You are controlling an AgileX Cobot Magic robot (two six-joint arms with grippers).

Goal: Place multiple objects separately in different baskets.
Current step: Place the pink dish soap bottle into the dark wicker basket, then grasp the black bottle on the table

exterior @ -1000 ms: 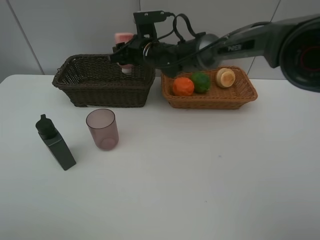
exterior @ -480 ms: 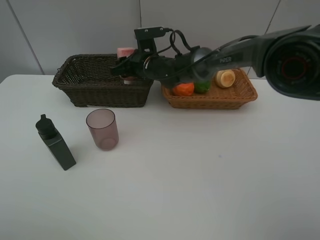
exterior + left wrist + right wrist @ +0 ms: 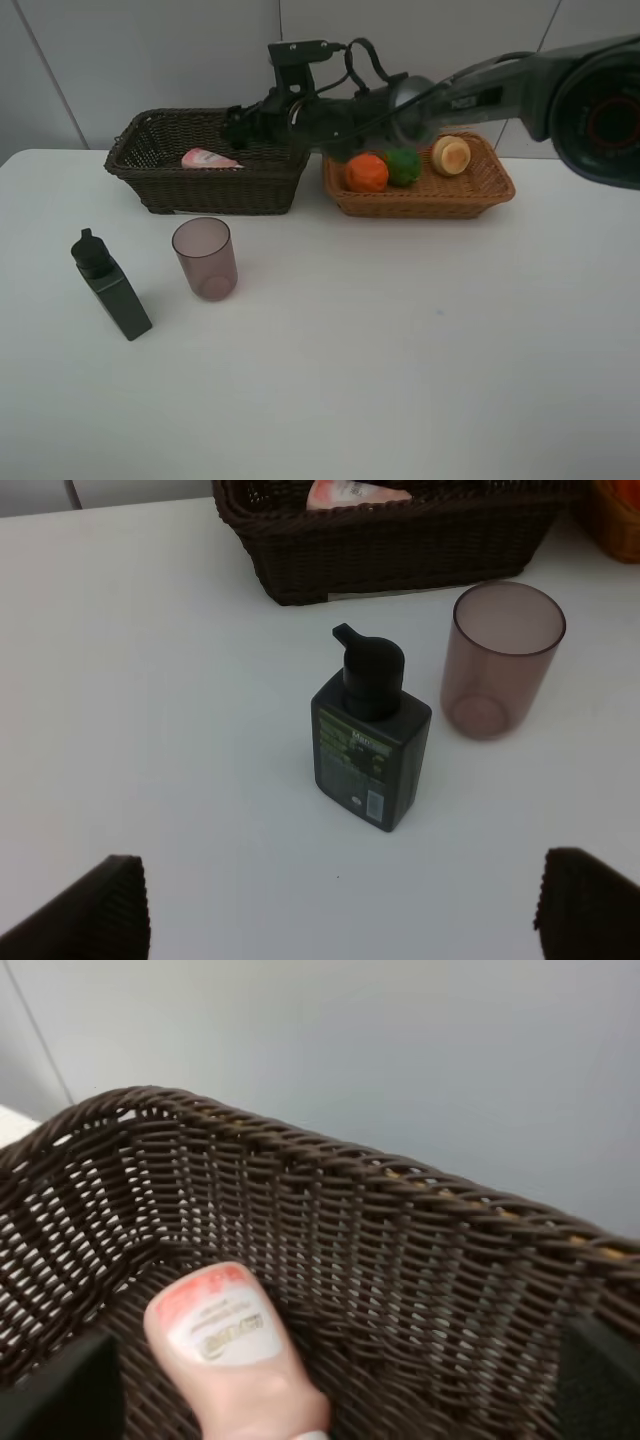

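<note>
1. Done so far: the orange (image 3: pixel 366 173), lime (image 3: pixel 404 165) and peach-coloured fruit (image 3: pixel 451 155) sit in the light tan basket (image 3: pixel 480 195), right of centre in the upper half of the high view.
2. The pink squeeze bottle (image 3: pixel 208 158) lies on its side in the dark brown basket (image 3: pixel 150 185), at upper left.
3. The right hand (image 3: pixel 243 120) hangs over that basket's right end, jaws spread, gripping nothing.
4. Remaining: the dark green pump bottle (image 3: pixel 112 290) and the mauve cup (image 3: pixel 205 258) stand on the counter (image 3: pixel 400 350) at left of centre, near each other but apart.
5. The left hand (image 3: pixel 340 905) hovers before them, fingers wide apart and empty.
6. Writing: the pink bottle's red-and-white label, the green bottle's pale print and the white lettering on the right arm are all too small to read.
</note>
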